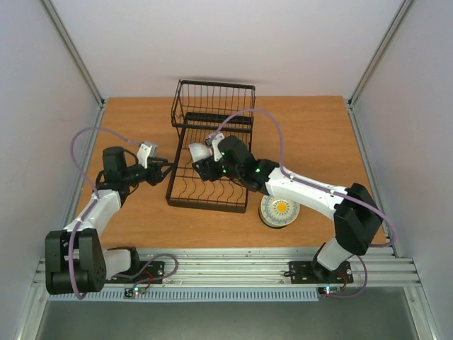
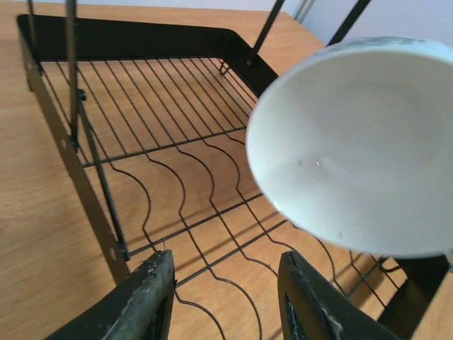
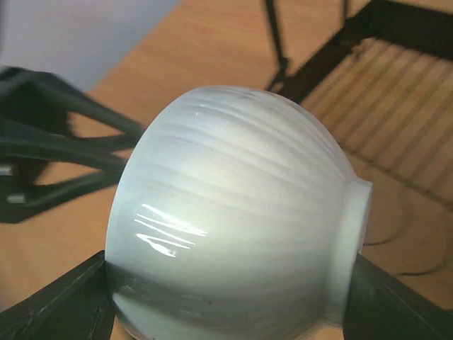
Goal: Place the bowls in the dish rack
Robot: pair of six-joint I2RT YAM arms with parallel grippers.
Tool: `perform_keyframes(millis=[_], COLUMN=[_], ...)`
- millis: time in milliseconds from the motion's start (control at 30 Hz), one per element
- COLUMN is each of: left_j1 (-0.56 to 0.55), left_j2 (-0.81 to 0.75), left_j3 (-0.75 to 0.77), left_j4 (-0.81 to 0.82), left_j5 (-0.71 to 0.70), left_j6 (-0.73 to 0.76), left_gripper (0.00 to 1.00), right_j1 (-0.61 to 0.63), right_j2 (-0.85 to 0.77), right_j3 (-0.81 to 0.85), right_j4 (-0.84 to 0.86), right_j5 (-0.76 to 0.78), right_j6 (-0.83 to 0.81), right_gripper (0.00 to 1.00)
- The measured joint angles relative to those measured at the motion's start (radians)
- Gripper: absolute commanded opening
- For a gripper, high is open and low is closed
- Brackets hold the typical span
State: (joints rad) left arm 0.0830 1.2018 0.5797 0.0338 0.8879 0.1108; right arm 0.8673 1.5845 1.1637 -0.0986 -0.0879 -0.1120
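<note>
**Pale bowl held on edge over the dish rack [image 1: 209, 191], not yet seated**

The right fingers [image 3: 67, 304] pinch the pale bowl [image 3: 233, 212] from rim to foot. It is tipped on its side above the curved slot wires, in the middle of the top view, and I see no wire touching it. The left fingers [image 2: 145, 297] are spread around nothing, just beside the rack's left rail. The other bowls [image 1: 277, 210] sit stacked on the worktop [image 1: 318, 134], by the rack's lower right corner. The glaze looks slick, so the bowl could slip from the pinch. Released too high or off a slot, it may fall flat or knock the wires. The left fingers are near enough to be struck.
</note>
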Motion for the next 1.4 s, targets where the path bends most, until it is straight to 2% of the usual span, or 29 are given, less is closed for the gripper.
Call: perform_keyframes(millis=[300, 533, 833, 1033, 1400], left_j1=[0.0, 0.0, 0.0, 0.0, 0.0], left_j2=[0.039, 0.047, 0.047, 0.046, 0.046], left_j3=[-0.001, -0.022, -0.032, -0.04, -0.041], left_j4=[0.04, 0.07, 0.086, 0.093, 0.098], left_j5=[-0.06, -0.085, -0.097, -0.097, -0.092], left_j6=[-0.01, -0.006, -0.001, 0.009, 0.017], left_gripper=[0.42, 0.42, 0.42, 0.42, 0.42], right_j1=[0.024, 0.044, 0.044, 0.026, -0.006], right_j2=[0.22, 0.35, 0.606, 0.735, 0.773], right_j3=[0.109, 0.2, 0.389, 0.507, 0.535], right_j4=[-0.178, -0.155, -0.071, -0.026, -0.001], right_j5=[0.412, 0.644, 0.929, 1.05, 1.148], right_j6=[-0.298, -0.471, -0.698, -0.818, -0.888], right_gripper=[0.01, 0.01, 0.01, 0.01, 0.02])
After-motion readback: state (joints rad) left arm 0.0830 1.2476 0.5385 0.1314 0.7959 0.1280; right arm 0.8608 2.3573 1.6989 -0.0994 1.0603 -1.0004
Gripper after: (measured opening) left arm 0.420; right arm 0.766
